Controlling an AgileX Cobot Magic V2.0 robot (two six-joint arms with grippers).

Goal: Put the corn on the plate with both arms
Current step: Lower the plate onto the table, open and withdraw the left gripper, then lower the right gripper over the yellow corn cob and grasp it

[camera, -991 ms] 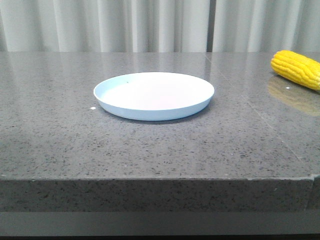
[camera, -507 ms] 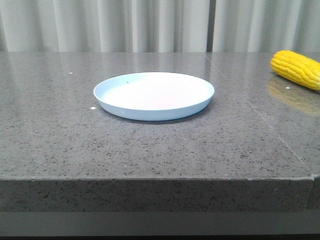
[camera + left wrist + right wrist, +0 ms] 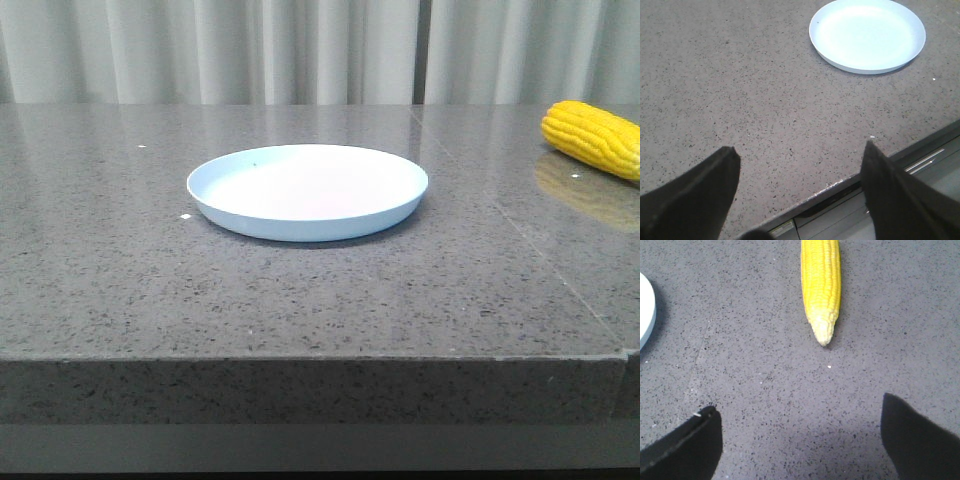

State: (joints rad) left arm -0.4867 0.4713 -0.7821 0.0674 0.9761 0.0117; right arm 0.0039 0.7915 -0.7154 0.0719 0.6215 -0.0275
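The pale blue-white plate (image 3: 308,190) sits empty in the middle of the grey stone table. It also shows in the left wrist view (image 3: 867,35), and its rim shows in the right wrist view (image 3: 646,315). The yellow corn (image 3: 592,138) lies at the table's far right, apart from the plate. In the right wrist view the corn (image 3: 821,285) points its paler tip toward my right gripper (image 3: 798,412), which is open and empty, short of the tip. My left gripper (image 3: 800,152) is open and empty above the table's front edge, well short of the plate. Neither gripper shows in the front view.
The grey speckled stone table (image 3: 300,290) has its front edge (image 3: 320,358) near the camera. White curtains (image 3: 300,50) hang behind it. In the left wrist view the table edge (image 3: 850,180) and a grey frame below it show between the fingers.
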